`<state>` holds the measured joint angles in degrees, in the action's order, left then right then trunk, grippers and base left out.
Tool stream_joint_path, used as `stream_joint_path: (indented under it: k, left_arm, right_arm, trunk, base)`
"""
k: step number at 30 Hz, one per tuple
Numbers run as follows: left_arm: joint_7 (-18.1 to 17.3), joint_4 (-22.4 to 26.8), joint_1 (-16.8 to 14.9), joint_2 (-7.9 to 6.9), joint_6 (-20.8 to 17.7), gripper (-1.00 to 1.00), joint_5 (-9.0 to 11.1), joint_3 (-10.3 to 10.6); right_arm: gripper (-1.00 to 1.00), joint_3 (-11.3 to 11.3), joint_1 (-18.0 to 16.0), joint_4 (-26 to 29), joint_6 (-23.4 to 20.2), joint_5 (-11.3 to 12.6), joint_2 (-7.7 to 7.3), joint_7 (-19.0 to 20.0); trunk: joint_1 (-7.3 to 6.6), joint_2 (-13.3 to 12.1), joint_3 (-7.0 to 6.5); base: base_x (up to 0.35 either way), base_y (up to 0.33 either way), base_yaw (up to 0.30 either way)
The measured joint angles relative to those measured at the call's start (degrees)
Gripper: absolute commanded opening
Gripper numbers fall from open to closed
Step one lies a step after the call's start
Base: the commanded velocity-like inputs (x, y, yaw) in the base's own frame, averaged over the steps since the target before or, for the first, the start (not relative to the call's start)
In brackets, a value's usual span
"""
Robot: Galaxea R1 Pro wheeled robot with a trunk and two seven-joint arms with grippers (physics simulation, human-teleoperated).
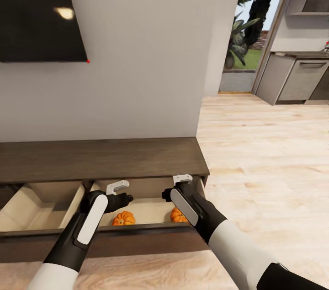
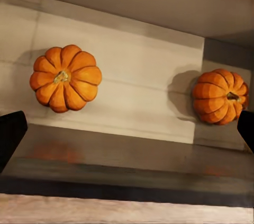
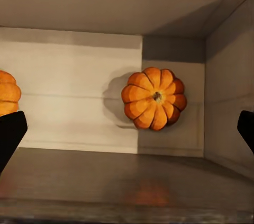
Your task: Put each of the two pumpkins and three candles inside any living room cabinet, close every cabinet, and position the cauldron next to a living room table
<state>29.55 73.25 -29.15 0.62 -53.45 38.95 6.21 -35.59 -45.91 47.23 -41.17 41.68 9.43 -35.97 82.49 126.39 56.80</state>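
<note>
Dark cabinet [image 1: 100, 159] — drawers open.
Two pumpkins [image 2: 66, 78] [image 2: 220, 96] inside the drawer — both grippers [image 2: 127, 128] [image 3: 127, 128] spread, empty, above it.

Both pumpkins [image 2: 66, 78] [image 2: 219, 97] are orange with darker ribs. The drawer [image 1: 141, 210] inside is pale beige, the cabinet [image 1: 100, 159] is dark brown. My arms [image 1: 91, 221] are black and white.

Wall [image 1: 146, 52]: pale grey, plain
Screen [image 1: 39, 11]: black panel mounted on that wall, a ceiling light reflected in it
Floor [image 1: 265, 153]: light wood planks
Doorway [image 1: 249, 29]: green plants and grass beyond
Kitchen units [image 1: 297, 79]: grey, far side, a dark countertop above them
</note>
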Motion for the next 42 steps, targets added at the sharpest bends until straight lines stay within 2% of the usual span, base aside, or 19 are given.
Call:
stream_joint_path:
  k: [28, 42]
  left_arm:
    - [0.0, 0.0, 0.0, 0.0, 0.0, 1.0, 0.0, 0.0]
    - [-0.1, 0.9, 0.0, 0.0, -0.1, 1.0, 0.1, -0.1]
  right_arm:
    - [1.0, 0.0, 0.0, 0.0, 0.1, 0.0, 0.0, 0.0]
    - [1.0, 0.0, 0.0, 0.0, 0.1, 0.0, 0.0, 0.0]
  trunk:
    - [-6.15, -11.2, -5.03]
    - [-6.15, -11.2, -5.03]
  base:
    - [-0.306, 0.075, 0.0]
    - [-0.313, 0.002, 0.0]
